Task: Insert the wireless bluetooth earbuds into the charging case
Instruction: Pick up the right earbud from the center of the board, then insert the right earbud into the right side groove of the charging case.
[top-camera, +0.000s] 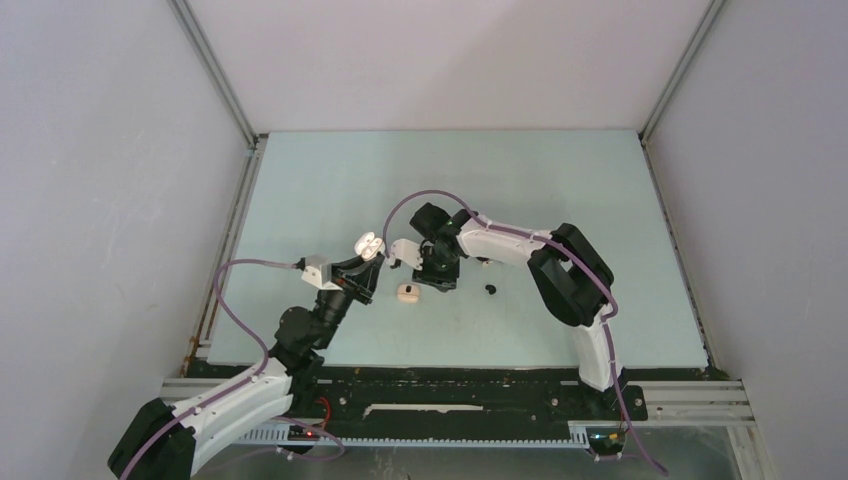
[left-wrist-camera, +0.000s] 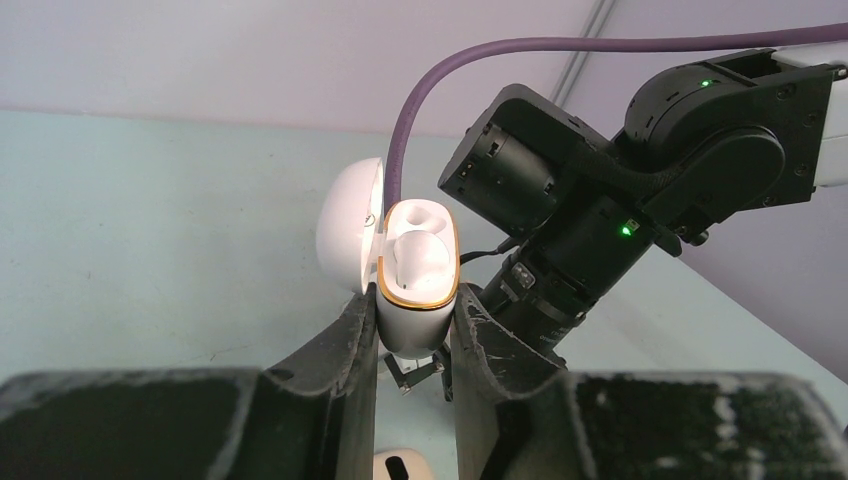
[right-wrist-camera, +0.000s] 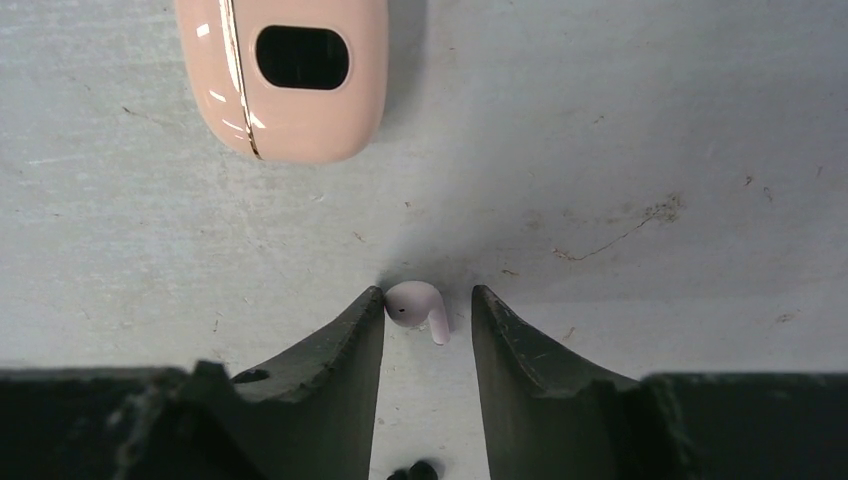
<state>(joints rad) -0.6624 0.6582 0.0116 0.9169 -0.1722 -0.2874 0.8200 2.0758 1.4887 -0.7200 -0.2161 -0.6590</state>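
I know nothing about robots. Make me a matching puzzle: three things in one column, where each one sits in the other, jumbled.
1. white case
2. pink case
3. white earbud

A. on the table, between the fingers of the open right tool
B. lying shut on the table, nothing holding it
C. clamped in the left tool, lid open

Pairs: 1-C, 2-B, 3-A.

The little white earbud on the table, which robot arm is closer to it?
Right arm: its jaws sit either side of the white earbud. Left arm holds the open case away from it.
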